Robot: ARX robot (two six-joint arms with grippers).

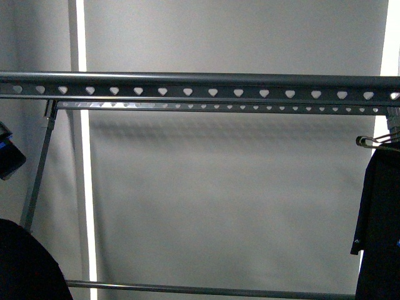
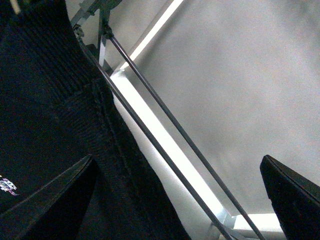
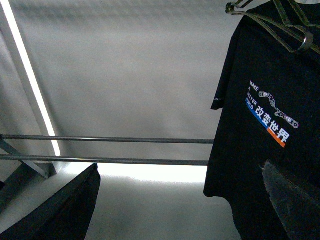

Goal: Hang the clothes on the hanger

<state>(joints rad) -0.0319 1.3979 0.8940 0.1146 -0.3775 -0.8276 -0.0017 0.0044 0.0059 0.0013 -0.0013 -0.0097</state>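
The dark grey rack spans the front view, its two rails punched with heart-shaped holes. The black T-shirt with the "MAKE A BETTER WORLD" print hangs on a wire hanger at the rack's right end; it also shows at the right edge of the front view. My right gripper is open and empty, just in front of the shirt's lower part. My left gripper is open and empty, with dark fabric beside one finger.
Another dark garment sits at the lower left of the front view. The rack's slanted leg stands left. Thin lower crossbars run behind the right gripper. A grey wall with a bright vertical strip lies behind.
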